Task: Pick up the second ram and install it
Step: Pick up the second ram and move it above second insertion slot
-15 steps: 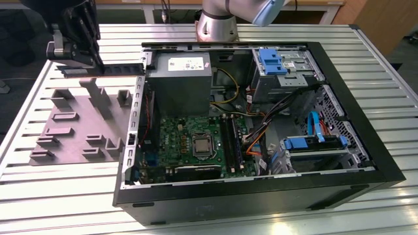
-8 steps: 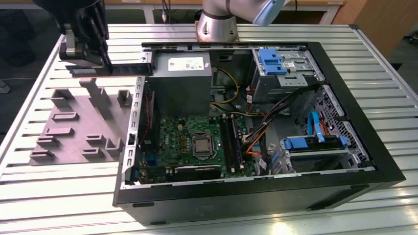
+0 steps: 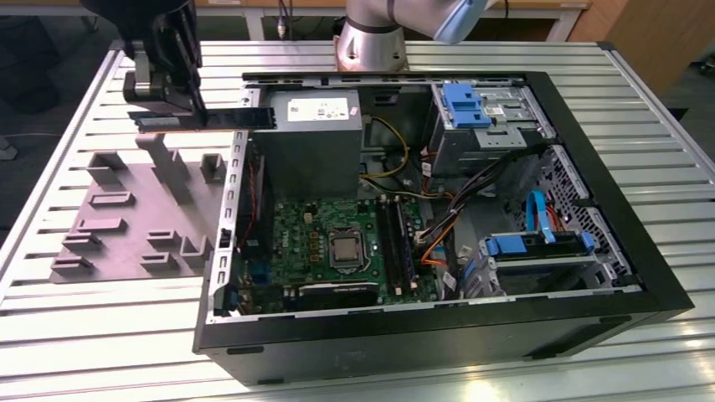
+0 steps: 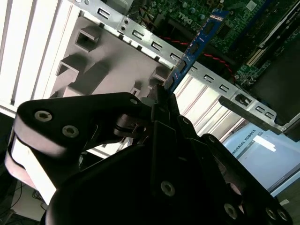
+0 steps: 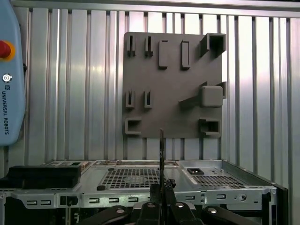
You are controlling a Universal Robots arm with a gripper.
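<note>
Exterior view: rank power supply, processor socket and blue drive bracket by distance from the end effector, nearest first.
1. Power supply: toward the exterior view's left, just beyond the tip of the memory stick clamped in the end effector.
2. Processor socket: middle of the picture, lower down.
3. Blue drive bracket: the exterior view's right.

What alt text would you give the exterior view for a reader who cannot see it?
The gripper holds the second ram level and raised, between the grey holder plate and the open computer case, at the exterior view's left. The case lies on a slatted metal table, motherboard exposed.
</note>
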